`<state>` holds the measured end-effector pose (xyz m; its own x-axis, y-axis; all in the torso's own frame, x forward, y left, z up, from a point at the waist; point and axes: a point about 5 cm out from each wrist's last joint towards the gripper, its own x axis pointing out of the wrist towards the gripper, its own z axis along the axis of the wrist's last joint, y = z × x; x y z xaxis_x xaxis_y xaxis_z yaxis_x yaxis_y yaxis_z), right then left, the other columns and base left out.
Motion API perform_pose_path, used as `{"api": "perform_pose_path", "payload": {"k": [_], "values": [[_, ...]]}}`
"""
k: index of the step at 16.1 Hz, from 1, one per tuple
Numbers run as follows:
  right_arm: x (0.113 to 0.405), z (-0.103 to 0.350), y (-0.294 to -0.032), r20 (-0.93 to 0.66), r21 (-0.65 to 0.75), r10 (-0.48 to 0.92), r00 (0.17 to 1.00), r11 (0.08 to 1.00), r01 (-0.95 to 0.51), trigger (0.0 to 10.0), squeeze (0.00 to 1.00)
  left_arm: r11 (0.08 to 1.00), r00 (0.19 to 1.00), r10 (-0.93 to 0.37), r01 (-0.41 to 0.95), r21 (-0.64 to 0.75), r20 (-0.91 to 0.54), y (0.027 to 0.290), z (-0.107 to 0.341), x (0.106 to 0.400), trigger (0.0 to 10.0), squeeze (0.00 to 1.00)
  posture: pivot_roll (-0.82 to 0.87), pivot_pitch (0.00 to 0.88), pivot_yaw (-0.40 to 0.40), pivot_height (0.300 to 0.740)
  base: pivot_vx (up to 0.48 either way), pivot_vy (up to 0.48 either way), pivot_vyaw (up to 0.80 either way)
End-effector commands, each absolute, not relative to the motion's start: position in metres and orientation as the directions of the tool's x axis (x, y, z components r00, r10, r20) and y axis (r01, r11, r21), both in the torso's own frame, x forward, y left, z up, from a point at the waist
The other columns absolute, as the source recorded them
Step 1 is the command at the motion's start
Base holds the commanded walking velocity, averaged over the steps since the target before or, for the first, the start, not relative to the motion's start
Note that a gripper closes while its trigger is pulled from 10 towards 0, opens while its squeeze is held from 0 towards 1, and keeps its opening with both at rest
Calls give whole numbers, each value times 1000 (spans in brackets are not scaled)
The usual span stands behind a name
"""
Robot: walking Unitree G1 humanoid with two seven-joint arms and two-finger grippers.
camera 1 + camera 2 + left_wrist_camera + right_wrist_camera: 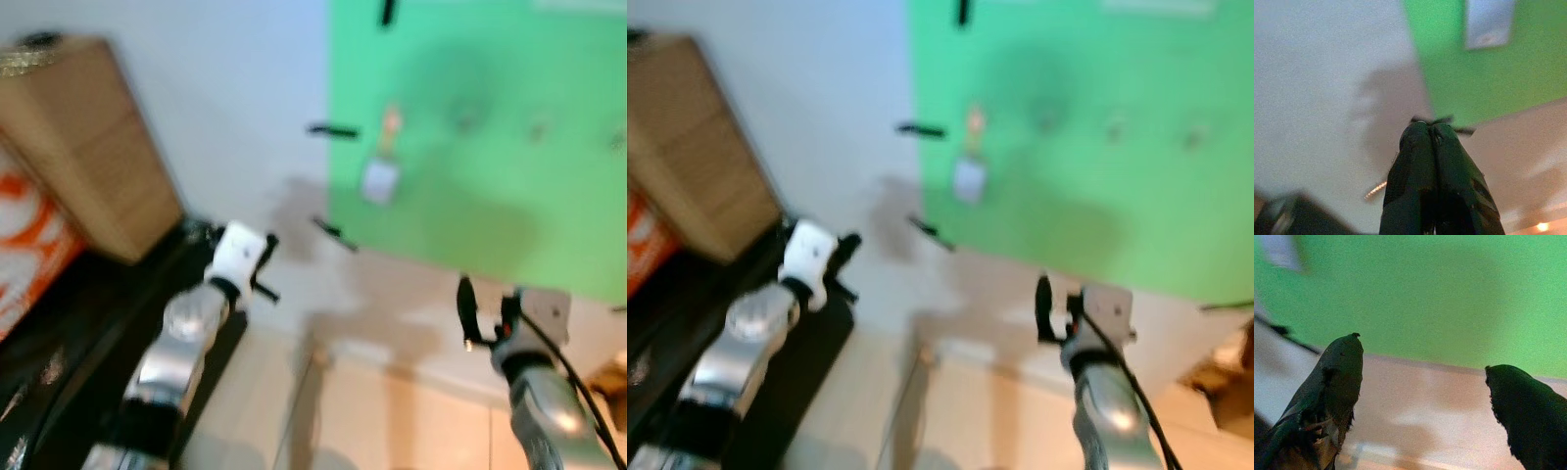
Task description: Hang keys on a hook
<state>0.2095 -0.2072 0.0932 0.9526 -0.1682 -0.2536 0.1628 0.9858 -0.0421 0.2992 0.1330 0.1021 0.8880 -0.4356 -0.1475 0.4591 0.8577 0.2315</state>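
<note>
Head view: keys (pixel 380 176) prob. hung, blurry.

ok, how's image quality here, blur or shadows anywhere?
Left and right eye views: heavy motion blur; the keys on the green board are a pale smear. Left wrist view: softer, with the left gripper casting a grey shadow on the wall. Right wrist view: right gripper fingers dark against bright green.

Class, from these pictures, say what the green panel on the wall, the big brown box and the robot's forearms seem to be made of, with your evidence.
Green panel: probably matte fabric or paper; flat, no glare, though blur hides texture.
Brown box: likely cardboard; dull tan faces, straight folded edges.
Forearms: apparently polished metal or metallic plastic; silver with bright highlights.
</note>
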Motion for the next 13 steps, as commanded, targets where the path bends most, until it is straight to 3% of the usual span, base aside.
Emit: {"api": "perform_pose_path", "payload": {"k": [1, 4, 6, 10, 13], "values": [[208, 93, -212, -257, -48, -186, 948, 983, 180, 10000, 0, 839, 871, -476, 492, 234, -125, 123, 108, 301, 10000, 0, -222, 0, 89, 740, 322, 0, -800], [206, 93, -211, -258, -42, -187, 948, 982, 182, 10000, 0, 829, 861, -494, 509, 231, -126, 122, 109, 301, 10000, 0, -220, 0, 92, 740, 324, 0, -800], [203, 92, -210, -259, -44, -189, 947, 982, 184, 10000, 0, 825, 856, -500, 517, 228, -129, 122, 108, 301, 10000, 0, -222, 0, 94, 740, 311, 0, 0], [203, 103, -208, -201, -61, -177, 964, 984, 168, 10000, 0, 855, 871, -483, 492, 164, -92, 123, 109, 299, 10000, 0, -227, 0, 89, 740, 0, 0, -200], [204, 107, -208, -193, -68, -129, 973, 991, 118, 10000, 0, 865, 871, -491, 491, 104, -32, 127, 114, 287, 10000, 0, -209, 0, 39, 740, 0, 0, 0]]}}
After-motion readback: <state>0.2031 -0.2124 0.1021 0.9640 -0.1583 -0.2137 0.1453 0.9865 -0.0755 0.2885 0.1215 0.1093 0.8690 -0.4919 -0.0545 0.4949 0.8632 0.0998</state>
